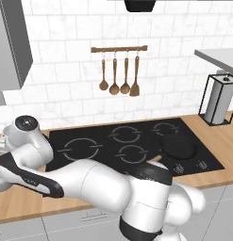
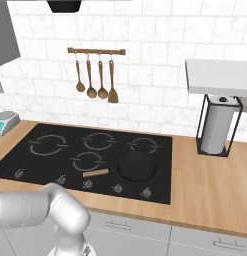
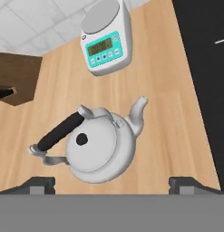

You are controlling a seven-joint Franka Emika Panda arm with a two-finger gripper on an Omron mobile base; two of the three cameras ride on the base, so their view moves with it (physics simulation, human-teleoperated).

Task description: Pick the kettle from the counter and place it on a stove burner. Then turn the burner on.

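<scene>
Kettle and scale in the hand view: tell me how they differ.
The kettle is squat, rounded and silver-grey; the scale is a boxy white unit. The kettle has a curved spout and a dark arched handle; the scale has a flat round grey platter and a green panel with a display and buttons. The kettle lies close, between the fingertips; the scale sits farther off. Both rest on the wooden counter, apart from each other.

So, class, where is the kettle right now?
In the hand view, the kettle stands on the wooden counter, between the pincer tips and the scale, with the black cooktop to its right.
</scene>
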